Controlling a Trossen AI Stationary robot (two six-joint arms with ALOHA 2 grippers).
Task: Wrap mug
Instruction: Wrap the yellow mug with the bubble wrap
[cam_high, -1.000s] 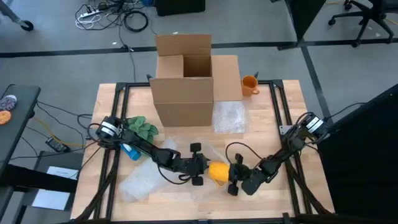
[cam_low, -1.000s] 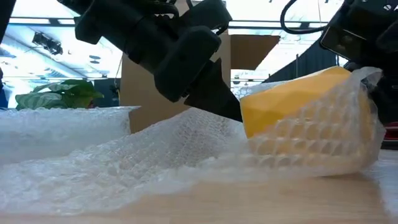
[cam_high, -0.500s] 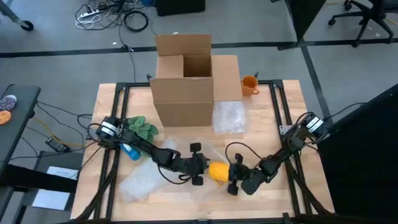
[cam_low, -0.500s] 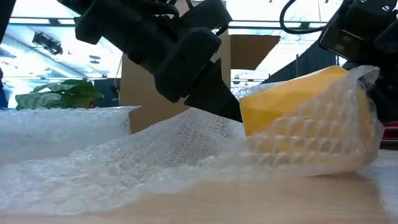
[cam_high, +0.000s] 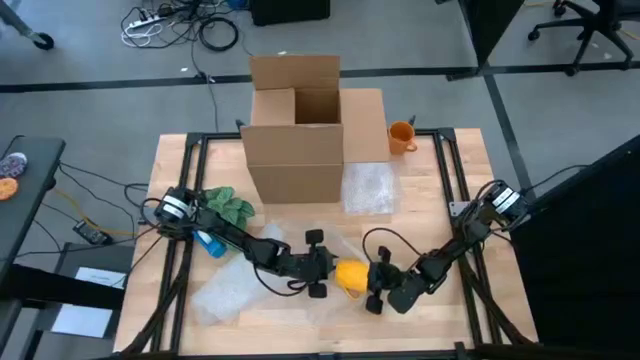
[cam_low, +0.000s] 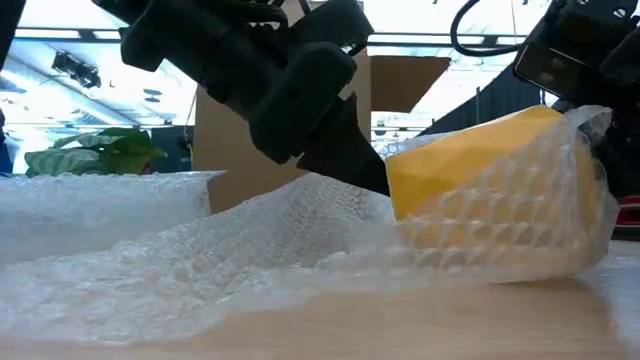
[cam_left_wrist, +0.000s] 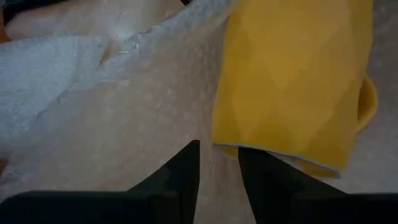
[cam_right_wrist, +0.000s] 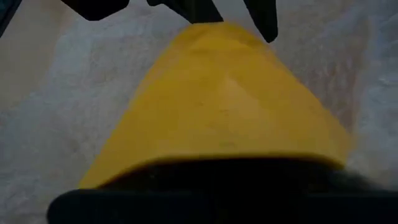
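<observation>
Grey floor with loose cables behind a wooden counter (cam_high: 440, 170) framed in black rails. High view: an open cardboard box (cam_high: 300, 130) stands at the far middle, an orange cup (cam_high: 401, 136) just beside its right flank, a square of bubble wrap (cam_high: 368, 188) in front of that; a green plant (cam_high: 230, 205) lies near the left arm's base. The left claw (cam_high: 326, 266) and the right claw (cam_high: 373, 288) meet at the near middle, with the yellow mug (cam_high: 350, 277) lying on its side between them, touching both, on a clear bubble wrap sheet (cam_high: 230, 293) spreading away to the left claw's outer side. Low view: the sheet (cam_low: 180, 270) runs across the counter and curls up around the mug (cam_low: 470, 170), covering its lower and right-hand side; the left claw (cam_low: 350, 165) comes down with its tip against the mug's bare end; a plant-like green shape sits far back. Left wrist view: two dark fingers (cam_left_wrist: 180, 180) nearly closed, a thin gap between them, tips at the mug's rim (cam_left_wrist: 292, 81), wrap beneath; whether they pinch anything, cannot tell. Right wrist view: the mug (cam_right_wrist: 217, 106) fills the frame right against the claw; its fingers are hidden, so opening and grip cannot be told.
</observation>
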